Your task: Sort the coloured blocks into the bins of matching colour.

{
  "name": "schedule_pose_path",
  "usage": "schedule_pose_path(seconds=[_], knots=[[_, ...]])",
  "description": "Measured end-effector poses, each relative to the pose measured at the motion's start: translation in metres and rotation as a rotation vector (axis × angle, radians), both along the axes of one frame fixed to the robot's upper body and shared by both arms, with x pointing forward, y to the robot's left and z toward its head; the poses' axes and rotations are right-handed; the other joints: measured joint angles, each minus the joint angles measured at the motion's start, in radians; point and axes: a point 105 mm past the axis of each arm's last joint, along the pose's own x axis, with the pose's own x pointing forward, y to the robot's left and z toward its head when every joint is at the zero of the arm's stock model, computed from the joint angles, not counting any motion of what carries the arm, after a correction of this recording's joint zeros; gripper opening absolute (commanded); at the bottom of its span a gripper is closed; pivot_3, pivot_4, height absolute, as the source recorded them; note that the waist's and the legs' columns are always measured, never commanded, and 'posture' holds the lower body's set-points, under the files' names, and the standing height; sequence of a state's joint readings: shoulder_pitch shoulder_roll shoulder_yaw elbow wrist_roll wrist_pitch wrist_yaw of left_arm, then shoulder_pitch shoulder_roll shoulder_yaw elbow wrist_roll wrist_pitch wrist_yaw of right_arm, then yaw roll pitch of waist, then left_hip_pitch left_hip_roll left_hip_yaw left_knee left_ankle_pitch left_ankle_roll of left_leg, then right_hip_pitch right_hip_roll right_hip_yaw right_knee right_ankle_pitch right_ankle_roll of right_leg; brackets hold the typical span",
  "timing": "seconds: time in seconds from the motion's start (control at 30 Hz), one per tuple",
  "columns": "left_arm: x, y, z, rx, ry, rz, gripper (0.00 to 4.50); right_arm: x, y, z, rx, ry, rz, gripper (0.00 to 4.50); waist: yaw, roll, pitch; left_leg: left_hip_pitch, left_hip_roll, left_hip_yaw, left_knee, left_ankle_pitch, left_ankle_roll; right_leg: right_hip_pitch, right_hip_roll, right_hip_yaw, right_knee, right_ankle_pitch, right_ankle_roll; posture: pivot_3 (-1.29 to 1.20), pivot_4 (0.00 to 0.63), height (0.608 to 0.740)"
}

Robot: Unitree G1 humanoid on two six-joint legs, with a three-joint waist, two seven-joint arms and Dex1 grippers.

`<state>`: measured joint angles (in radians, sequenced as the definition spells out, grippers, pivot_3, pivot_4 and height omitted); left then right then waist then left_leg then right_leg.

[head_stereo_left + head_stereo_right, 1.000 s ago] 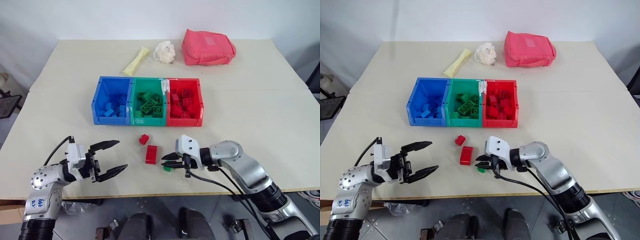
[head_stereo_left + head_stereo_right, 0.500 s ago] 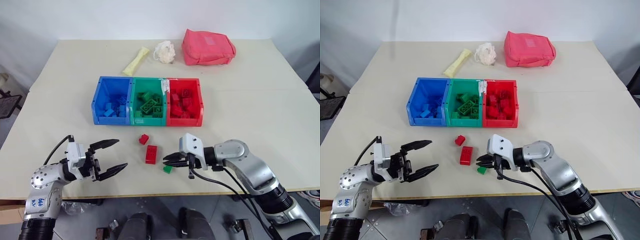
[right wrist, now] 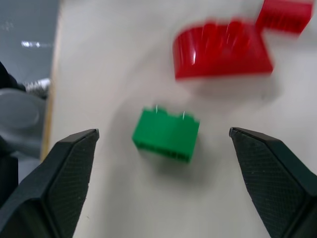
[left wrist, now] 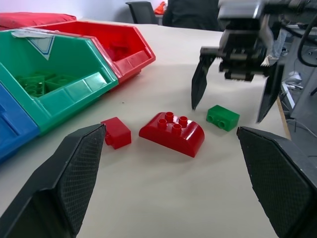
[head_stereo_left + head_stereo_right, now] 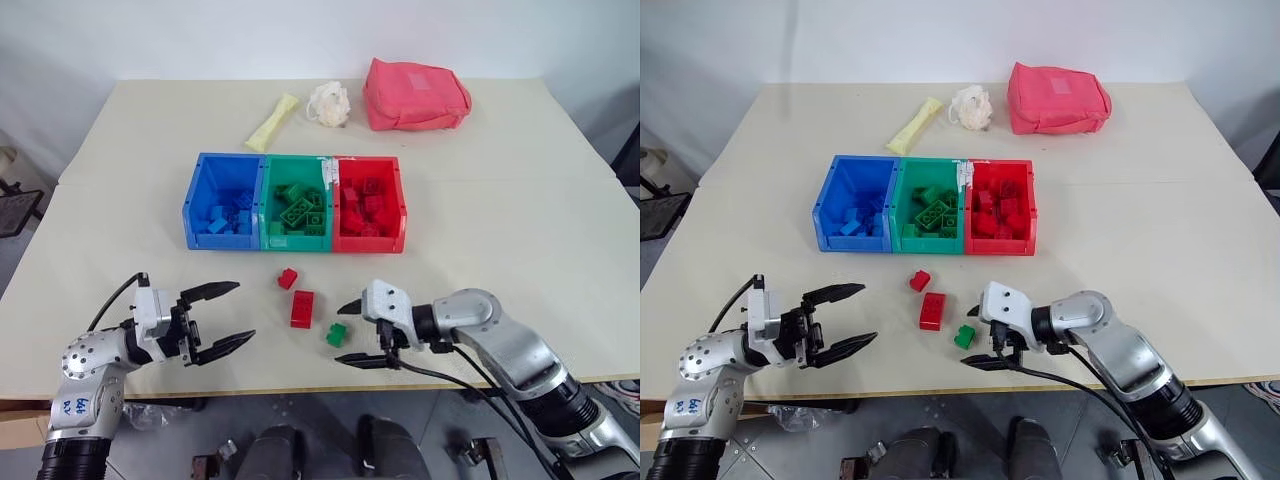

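Jaws apart, two red blocks [image 5: 301,308], one green block [image 5: 336,335]

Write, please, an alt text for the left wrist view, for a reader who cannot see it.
The right gripper hangs open over a small green block lying on the table. Beside it lie a rounded red block and a smaller red block, near the green bin and the red bin. The left gripper's own black fingers stand wide apart in front.

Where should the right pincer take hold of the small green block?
Grip the green block across its two short ends, coming from the right pincer side. It lies flat and free on the table, probably narrow enough for the open pincer.
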<state>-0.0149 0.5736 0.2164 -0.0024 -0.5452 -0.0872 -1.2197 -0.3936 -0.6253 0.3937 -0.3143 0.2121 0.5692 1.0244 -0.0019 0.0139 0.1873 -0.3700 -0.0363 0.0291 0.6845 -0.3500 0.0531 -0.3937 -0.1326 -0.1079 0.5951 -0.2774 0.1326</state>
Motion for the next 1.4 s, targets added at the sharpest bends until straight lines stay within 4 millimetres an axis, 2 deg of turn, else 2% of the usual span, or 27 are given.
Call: schedule_pose_path(seconds=[0.33,0.47,0.63,0.7,1.07,1.13,1.27,1.4], knots=[[-0.013,0.005,-0.011,0.053,0.010,-0.105,4.50,0.001,0.003,-0.001,0.004,-0.006,-0.007,4.44,-0.001,0.000,0.000,0.001,0.001,0.000,0.000,0.000,0.000,0.000,0.000,0.000,0.000,0.000,0.000,0.00,0.150,0.740],[-0.016,0.003,-0.012,0.062,0.011,-0.177,4.50,0.004,0.002,-0.001,-0.003,-0.015,-0.019,3.53,-0.001,0.000,0.000,0.001,0.001,0.001,0.000,0.000,0.000,0.000,0.000,0.000,0.000,0.000,0.000,0.00,0.150,0.740],[-0.013,0.003,-0.013,0.081,0.007,-0.223,4.50,0.010,0.000,0.000,-0.004,-0.035,-0.043,1.89,0.000,0.000,0.000,0.000,0.000,0.000,0.000,0.000,0.000,0.000,0.000,0.000,0.000,0.000,0.000,0.00,0.150,0.740],[-0.011,0.002,-0.012,0.087,-0.003,-0.234,4.50,0.011,0.000,0.000,-0.004,-0.036,-0.045,1.45,0.000,0.000,0.000,0.000,0.000,0.000,0.000,0.000,0.000,0.000,0.000,0.000,0.000,0.000,0.000,0.00,0.150,0.740],[-0.006,-0.001,-0.012,0.083,-0.014,-0.244,4.50,0.012,0.002,0.005,0.015,-0.024,-0.047,1.46,-0.001,0.000,0.000,0.000,0.000,0.001,0.000,0.000,0.000,0.000,0.000,0.000,0.000,0.000,0.000,0.00,0.150,0.740],[-0.005,-0.002,-0.012,0.082,-0.015,-0.241,4.50,0.016,0.006,0.014,0.039,-0.039,-0.045,1.46,-0.001,0.000,0.000,0.000,0.001,0.001,0.000,0.000,0.000,0.000,0.000,0.000,0.000,0.000,0.000,0.00,0.150,0.740],[-0.003,-0.001,-0.013,0.075,-0.010,-0.235,4.50,0.034,0.016,0.058,0.134,-0.152,-0.049,1.46,-0.003,0.000,0.000,0.000,0.001,0.001,0.000,0.000,0.000,-0.001,0.001,-0.001,0.001,0.000,0.000,0.00,0.150,0.740],[0.001,-0.001,-0.012,0.064,-0.016,-0.211,4.50,0.048,0.025,0.070,0.175,-0.167,-0.050,1.46,-0.001,0.000,0.000,-0.001,-0.001,0.000,0.000,0.000,0.001,-0.001,0.000,-0.001,0.002,0.000,0.000,0.00,0.150,0.740]])
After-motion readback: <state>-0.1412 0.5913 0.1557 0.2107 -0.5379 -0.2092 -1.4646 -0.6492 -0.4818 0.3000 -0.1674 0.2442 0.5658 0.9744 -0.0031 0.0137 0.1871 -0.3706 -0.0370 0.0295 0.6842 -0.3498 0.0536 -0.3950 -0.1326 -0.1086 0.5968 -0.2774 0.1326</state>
